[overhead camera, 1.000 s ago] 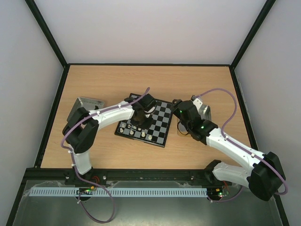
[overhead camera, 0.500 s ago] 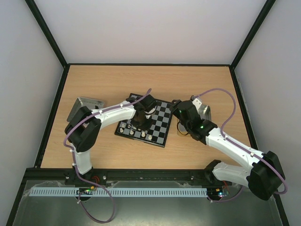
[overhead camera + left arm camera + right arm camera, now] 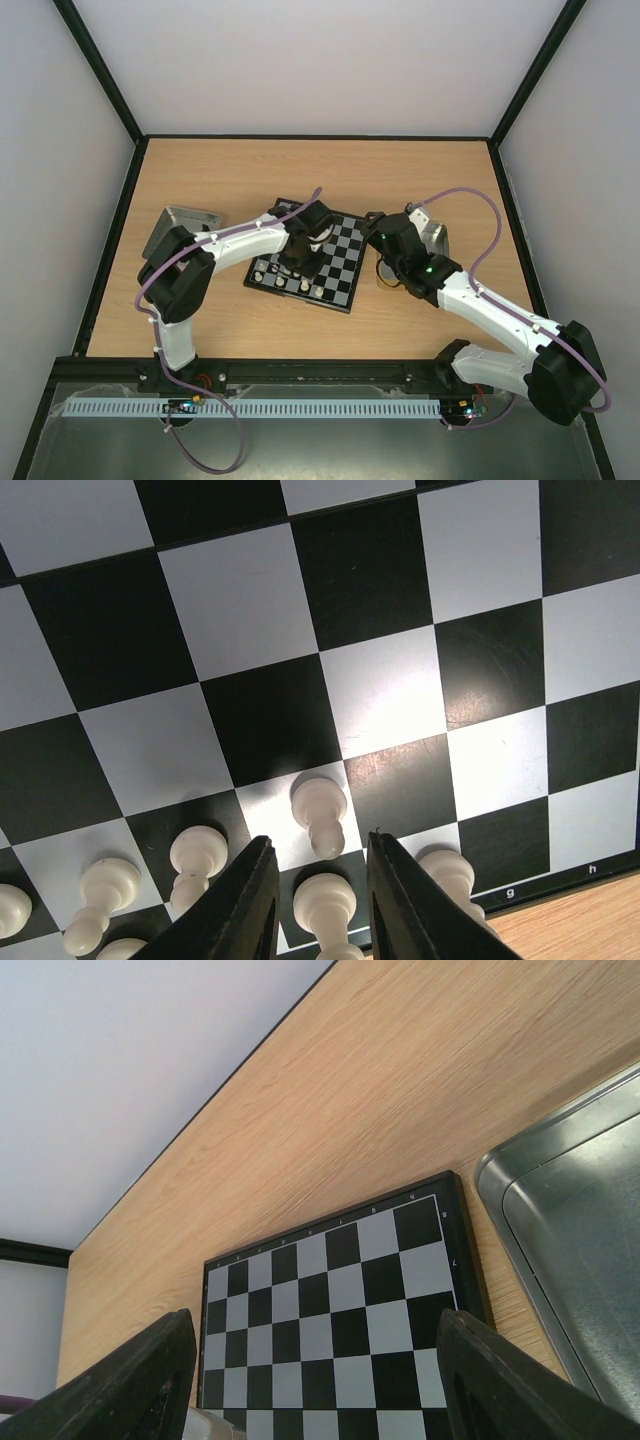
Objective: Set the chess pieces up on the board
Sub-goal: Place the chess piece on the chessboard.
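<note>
Wooden table [image 3: 200, 180] — left gripper [image 3: 319, 844] straddles cream piece [image 3: 325, 904].

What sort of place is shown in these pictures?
Probably a robotics lab test cell: a wooden table boxed in by plain white walls, left arm and right arm bolted at its near edge, and a small chessboard.

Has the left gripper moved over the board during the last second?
Yes, slightly. Against the board, the left gripper shifted a little rightward in the top view, then held its place for the last half second.
</note>
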You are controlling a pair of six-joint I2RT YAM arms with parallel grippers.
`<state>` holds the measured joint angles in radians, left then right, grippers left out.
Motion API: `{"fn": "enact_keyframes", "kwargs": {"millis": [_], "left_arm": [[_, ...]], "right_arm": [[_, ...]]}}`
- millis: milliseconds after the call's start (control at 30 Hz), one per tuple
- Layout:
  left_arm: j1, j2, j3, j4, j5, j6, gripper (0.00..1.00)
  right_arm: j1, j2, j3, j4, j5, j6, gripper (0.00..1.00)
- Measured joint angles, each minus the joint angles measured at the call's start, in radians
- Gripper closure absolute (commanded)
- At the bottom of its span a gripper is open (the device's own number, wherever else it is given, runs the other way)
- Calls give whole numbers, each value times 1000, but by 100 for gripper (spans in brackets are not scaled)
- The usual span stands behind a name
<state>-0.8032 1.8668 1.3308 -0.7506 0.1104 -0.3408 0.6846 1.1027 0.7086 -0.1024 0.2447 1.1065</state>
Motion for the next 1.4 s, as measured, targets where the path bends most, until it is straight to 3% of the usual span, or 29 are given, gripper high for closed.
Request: {"fn": "enact_keyframes", "kwargs": {"millis": [333,933,1400], "left_arm": [[0,7,21,15,0,-4,72],[-2,92,56,44,-22,2,92],[-2,92,56,32,-45,5,91]], "right_arm": [[0,0,-1,0,-5,0,35],[0,4,-17,1,-21,0,35],[0,9,-17,2,-25,0,35]]}}
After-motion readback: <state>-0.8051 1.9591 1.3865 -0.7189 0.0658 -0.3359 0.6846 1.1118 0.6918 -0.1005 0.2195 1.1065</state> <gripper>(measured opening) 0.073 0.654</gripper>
